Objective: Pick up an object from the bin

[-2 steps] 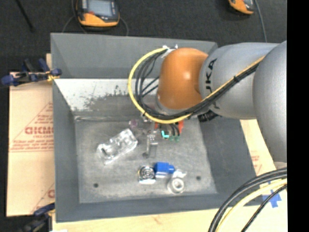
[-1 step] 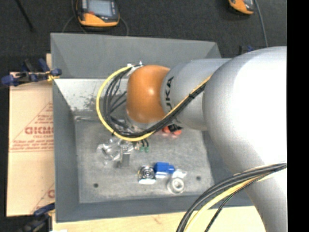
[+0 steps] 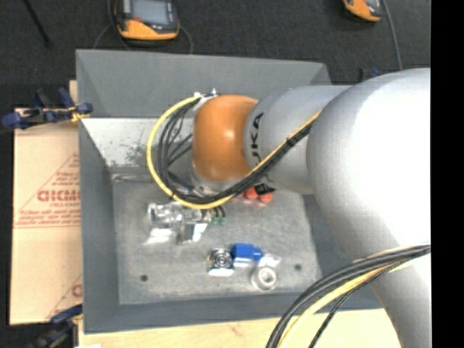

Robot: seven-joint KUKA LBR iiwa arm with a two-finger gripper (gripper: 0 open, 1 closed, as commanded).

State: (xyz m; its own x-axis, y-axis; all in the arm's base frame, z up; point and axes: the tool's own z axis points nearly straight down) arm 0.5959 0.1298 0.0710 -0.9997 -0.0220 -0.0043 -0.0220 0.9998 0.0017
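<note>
In the left middle of the bin (image 3: 98, 230), the pincer (image 3: 177, 223) hangs low over the flat floor, under the orange cover (image 3: 221, 140) of the arm (image 3: 348, 143). I cannot tell if it is apart or together, and I see nothing in it. The thing nearest to it is a tiny green bit (image 3: 217, 220), just beside it. It looks light and hard to pinch. A red thing (image 3: 258, 193) peeks out from under the arm. Near the front lie a blue block (image 3: 246, 253), a shiny round piece (image 3: 220, 261) and a white ring (image 3: 266, 278), close together. They look small, hard and light. The blue block has flat sides, so I think those are the best place to grab. The white ring may slip.
</note>
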